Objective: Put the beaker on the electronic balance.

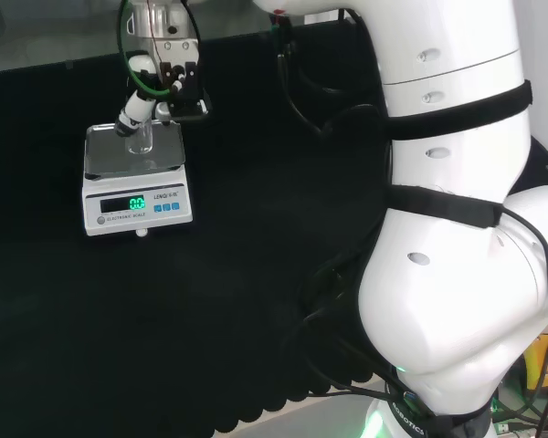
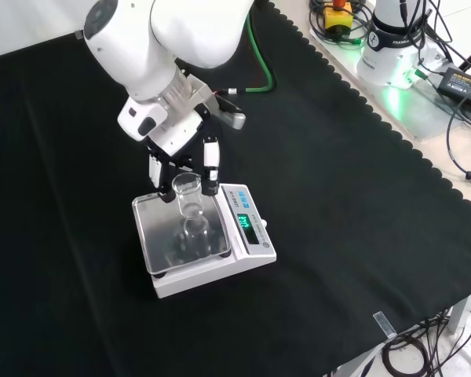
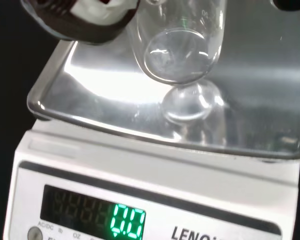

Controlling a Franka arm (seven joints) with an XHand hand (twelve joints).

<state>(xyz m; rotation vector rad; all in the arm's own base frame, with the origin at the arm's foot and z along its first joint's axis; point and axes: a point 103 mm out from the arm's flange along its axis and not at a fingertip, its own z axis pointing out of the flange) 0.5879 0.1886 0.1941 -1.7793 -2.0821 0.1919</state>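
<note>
Just clear cylindrical beaker (image 2: 189, 203), mirrored pan (image 2: 161, 228).

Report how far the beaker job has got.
Done: the beaker has been brought over the balance's pan. In hand: the hand has its fingers round the beaker, whose base appears just above its reflection in the wrist view. Left: set it down, let go.

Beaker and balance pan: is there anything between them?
No object: in the wrist view the beaker, held by the hand, hangs above the bare pan, a gap over its reflection.

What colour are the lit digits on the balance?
Green, clearest in the wrist view on the balance's display.
</note>
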